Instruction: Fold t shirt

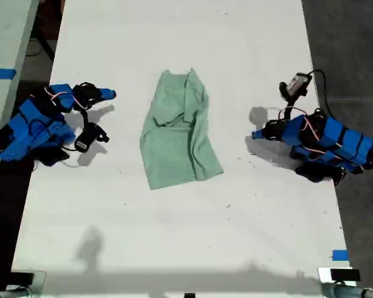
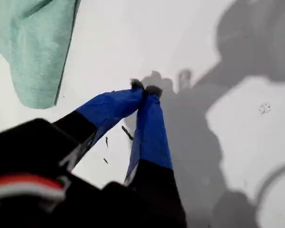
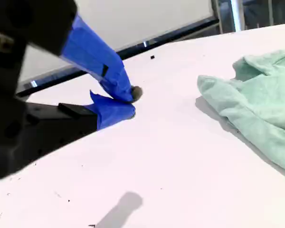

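Observation:
The pale mint-green t shirt [image 1: 180,133] lies crumpled and partly folded lengthwise in the middle of the white table [image 1: 174,236]. My first gripper [image 1: 256,133] is the one on the exterior view's right. It rests shut and empty on the table, a short gap from the shirt's edge. In the first wrist view its blue fingertips [image 2: 145,90] touch each other, and a rounded corner of the t shirt [image 2: 33,47] lies beyond them. On the exterior view's left my second gripper [image 1: 110,95] is shut and empty [image 3: 130,102], with the t shirt [image 3: 261,109] off to its side.
Small dark specks [image 1: 244,160] mark the table near the first gripper. A blue tape piece [image 1: 339,255] sits near the exterior view's lower right corner. Another table with blue tape [image 1: 1,74] stands past the exterior view's left edge. Dark floor borders the exterior view's right.

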You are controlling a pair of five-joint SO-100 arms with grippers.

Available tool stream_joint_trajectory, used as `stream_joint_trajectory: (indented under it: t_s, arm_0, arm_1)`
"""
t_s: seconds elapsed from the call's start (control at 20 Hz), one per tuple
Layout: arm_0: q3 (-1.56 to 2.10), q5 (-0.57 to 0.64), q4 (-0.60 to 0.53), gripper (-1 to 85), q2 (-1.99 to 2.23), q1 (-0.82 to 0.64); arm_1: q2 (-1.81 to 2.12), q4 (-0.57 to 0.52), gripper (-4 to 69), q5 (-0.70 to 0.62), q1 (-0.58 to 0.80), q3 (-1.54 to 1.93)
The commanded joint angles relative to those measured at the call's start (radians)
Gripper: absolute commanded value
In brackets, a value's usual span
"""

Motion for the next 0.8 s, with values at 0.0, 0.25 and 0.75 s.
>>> stream_joint_trajectory:
  t_s: [0.0,0.25,0.75]
  arm_0:
    - [0.035,-0.015,0.000,-0.3,0.009,0.002]
    - [0.035,-0.015,0.000,-0.3,0.009,0.002]
    - [-0.025,-0.025,-0.021,-0.4,-0.002,0.060]
  arm_1:
    - [0.009,0.005,0.9,0.005,-0.005,0.058]
    - [0.009,0.005,4.4,0.008,0.002,0.058]
    - [0.009,0.005,0.8,0.005,0.002,0.058]
